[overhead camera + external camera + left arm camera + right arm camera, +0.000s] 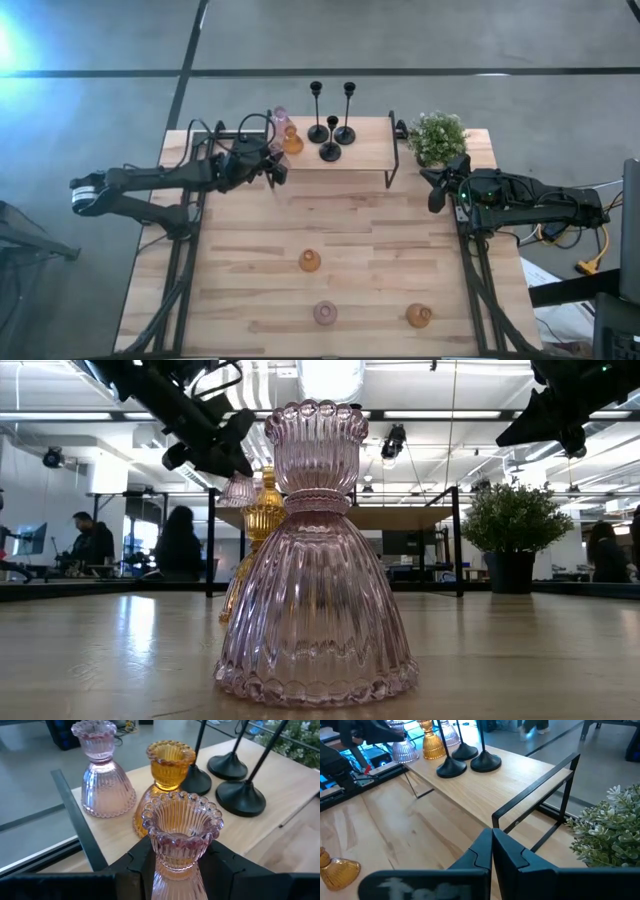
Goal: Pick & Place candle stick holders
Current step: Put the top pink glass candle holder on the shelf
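Note:
My left gripper point(180, 870) is shut on a pink glass candle stick holder point(181, 827) at the left end of the raised wooden shelf point(365, 150). On that shelf stand another pink holder point(102, 775), an amber one point(167, 775) and three black thin-stemmed holders point(332, 130) on round bases. On the table top stand an amber holder point(310, 261), a pink one point(325, 313) and another amber one point(419, 316). My right gripper point(492, 850) waits shut at the table's right side, next to the plant. My left gripper pinches the pink holder between its two fingers point(225, 867), just below the scalloped cup, at the neck point(177, 857). The fingers come slanting slightly down from the table's left side. The holder stands upright. Its base rests on the shelf.
A small green bushy plant point(437, 137) in a dark pot stands at the far right. The shelf has black metal end frames point(535, 795). People sit in the room beyond the table's far edge point(180, 545).

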`<control>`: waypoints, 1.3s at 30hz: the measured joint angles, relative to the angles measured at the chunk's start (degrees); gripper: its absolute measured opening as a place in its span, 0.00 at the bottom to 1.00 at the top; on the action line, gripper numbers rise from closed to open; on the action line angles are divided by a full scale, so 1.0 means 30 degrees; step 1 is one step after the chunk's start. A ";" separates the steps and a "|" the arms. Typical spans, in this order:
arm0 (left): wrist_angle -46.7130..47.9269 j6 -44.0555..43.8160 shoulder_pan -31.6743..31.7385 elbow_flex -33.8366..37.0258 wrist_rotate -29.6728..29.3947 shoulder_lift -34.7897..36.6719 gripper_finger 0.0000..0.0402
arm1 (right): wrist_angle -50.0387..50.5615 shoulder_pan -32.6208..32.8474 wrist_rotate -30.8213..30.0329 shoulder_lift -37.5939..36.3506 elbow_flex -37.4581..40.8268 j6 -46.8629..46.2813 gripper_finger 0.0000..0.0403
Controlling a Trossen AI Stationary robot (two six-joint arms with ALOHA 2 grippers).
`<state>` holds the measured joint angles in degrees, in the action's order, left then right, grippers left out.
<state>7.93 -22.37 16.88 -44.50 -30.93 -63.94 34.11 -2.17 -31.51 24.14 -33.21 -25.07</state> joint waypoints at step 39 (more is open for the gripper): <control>-0.4030 0.1350 0.1117 0.1805 0.0228 -0.0066 0.31 | -0.0015 0.0000 0.0000 0.0000 0.0000 0.0005 0.02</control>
<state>-4.16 -18.32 20.24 -39.08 -30.25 -64.14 34.06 -2.17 -31.51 24.14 -33.21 -25.06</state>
